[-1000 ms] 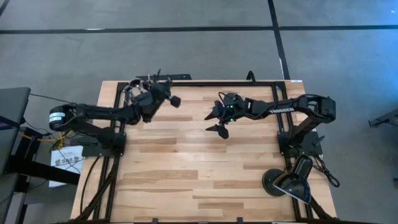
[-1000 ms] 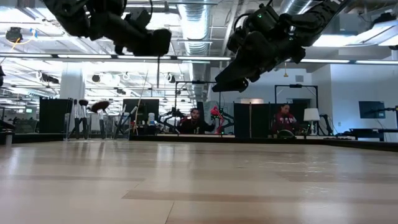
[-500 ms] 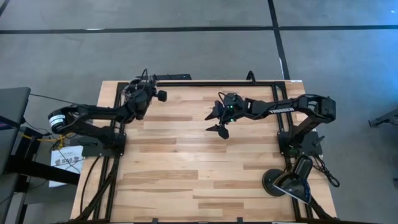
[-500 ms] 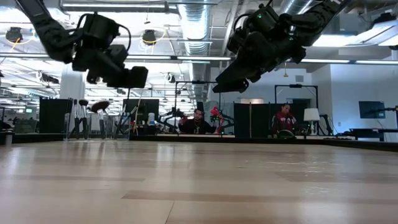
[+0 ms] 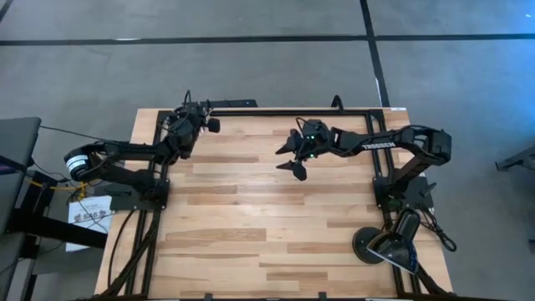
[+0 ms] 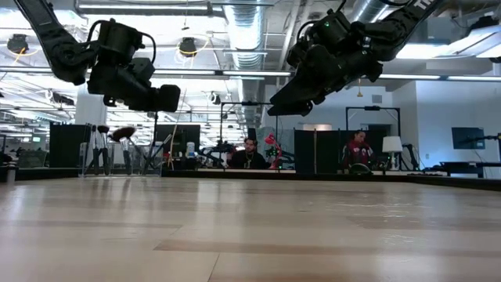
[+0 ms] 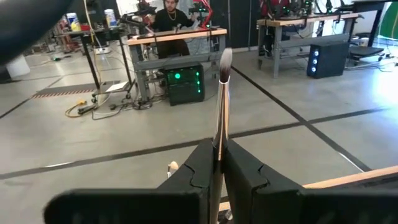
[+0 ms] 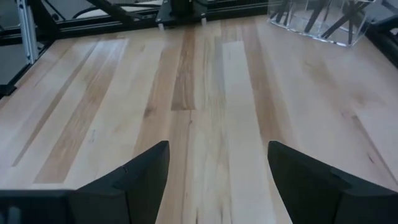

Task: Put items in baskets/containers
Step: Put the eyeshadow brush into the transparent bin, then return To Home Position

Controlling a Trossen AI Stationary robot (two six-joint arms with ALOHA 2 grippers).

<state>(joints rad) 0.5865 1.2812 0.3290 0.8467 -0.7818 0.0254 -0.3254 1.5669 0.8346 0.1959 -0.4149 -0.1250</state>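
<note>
My left gripper (image 5: 209, 124) hovers over the table's far left corner, shut on a slim makeup brush (image 7: 219, 118) with a small bristle tip (image 7: 225, 60). The clear cup (image 6: 102, 153) stands at that corner with several brushes upright in it. It also shows in the right wrist view (image 8: 317, 18). From above, my left arm hides the cup. My right gripper (image 5: 292, 155) hangs open over the table's far middle, with nothing between its fingers (image 8: 143, 174). My left gripper pinches the brush's thin handle (image 7: 217, 146) between its two fingers, which point level. The bristle end sticks out past the fingers. The handle's other end is hidden between them. The brush is lifted clear of the table.
A round black lamp base (image 5: 372, 244) sits at the near right corner. A black frame rail (image 5: 251, 104) runs along the far edge. Bare wood (image 5: 251, 217) spreads across the middle and near side. People sit at desks (image 6: 249, 153) in the room beyond.
My left gripper has swung toward the table's far left corner and sunk, toward the cup, still shut on the brush. My right gripper has kept still and open.
</note>
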